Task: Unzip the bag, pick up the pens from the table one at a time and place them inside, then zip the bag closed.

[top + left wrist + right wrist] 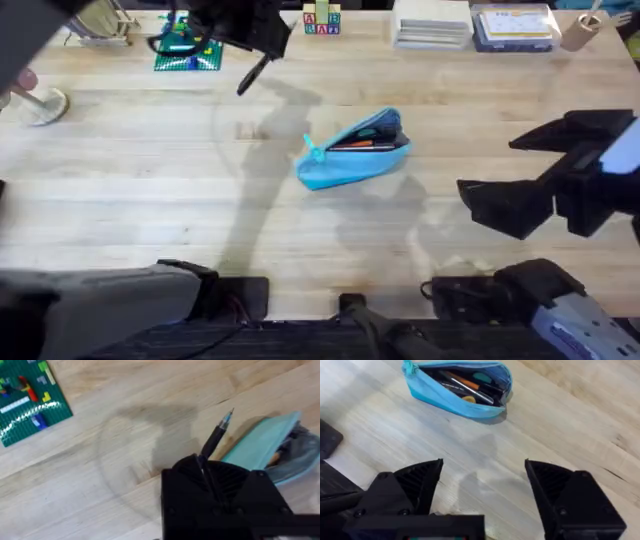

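The light-blue bag (352, 155) lies unzipped in the middle of the table (150, 180), its teal pull toward the left. Inside the bag (451, 390) I see several pens (465, 386), one of them reddish-orange. My left gripper (266, 50) hangs high over the far left-centre of the table, shut on a black pen (252, 76) that points down and left. In the left wrist view this black pen (216, 437) sticks out past the gripper (206, 467), with the bag (265, 445) beyond it. My right gripper (503, 170) hovers open to the right of the bag, empty (482, 482).
A green brick baseplate (187, 55) lies at the far left beside a wooden rack (100, 25). Letter blocks (321, 20), a stack of trays (432, 22) and a blue-lidded box (512, 25) line the far edge. A white round object (40, 105) sits at the left edge.
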`<state>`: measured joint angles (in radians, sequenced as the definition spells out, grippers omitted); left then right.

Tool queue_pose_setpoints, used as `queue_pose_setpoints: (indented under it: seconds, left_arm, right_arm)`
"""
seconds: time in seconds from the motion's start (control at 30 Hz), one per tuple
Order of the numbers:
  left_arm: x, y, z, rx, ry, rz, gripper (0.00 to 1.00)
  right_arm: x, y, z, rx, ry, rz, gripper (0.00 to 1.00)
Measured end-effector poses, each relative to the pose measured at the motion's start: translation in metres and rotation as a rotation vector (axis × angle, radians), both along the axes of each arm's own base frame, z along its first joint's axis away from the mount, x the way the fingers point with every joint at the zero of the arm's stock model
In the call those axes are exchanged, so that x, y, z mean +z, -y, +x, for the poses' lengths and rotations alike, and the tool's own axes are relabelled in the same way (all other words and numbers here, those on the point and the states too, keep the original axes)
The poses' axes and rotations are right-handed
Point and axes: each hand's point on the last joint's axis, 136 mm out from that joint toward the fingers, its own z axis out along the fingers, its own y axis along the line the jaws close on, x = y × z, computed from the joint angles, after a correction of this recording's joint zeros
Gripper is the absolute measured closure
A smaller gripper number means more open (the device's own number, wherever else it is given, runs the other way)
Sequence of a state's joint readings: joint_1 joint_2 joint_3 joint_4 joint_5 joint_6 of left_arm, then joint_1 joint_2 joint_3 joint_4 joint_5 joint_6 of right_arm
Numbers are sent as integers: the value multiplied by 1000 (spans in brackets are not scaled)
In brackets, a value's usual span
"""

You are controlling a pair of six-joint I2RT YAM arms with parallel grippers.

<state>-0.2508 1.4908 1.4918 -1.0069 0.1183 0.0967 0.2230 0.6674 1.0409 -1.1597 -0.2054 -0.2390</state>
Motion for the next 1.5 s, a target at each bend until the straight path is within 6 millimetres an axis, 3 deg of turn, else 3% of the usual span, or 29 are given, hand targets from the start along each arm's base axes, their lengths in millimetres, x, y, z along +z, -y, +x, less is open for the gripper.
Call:
queue_pose_setpoints:
  seconds: [0.13, 0.33, 0.8, 1.33, 1.5]
  left_arm:
    - [25, 5, -12, -25, 55, -54, 956]
    - [41, 21, -27, -88, 68, -140, 956]
    - [44, 94, -70, -332, 15, -218, 956]
    - [50, 131, -89, -454, 42, -243, 958]
    - [43, 143, -96, -486, 28, -214, 958]
  right_arm:
    - [0, 0, 0, 0, 0, 0, 3]
    - [0, 0, 0, 0, 0, 0, 3]
    - [0, 0, 0, 0, 0, 0, 3]
    - [0, 0, 0, 0, 0, 0, 4]
    - [0, 0, 0, 0, 0, 0, 4]
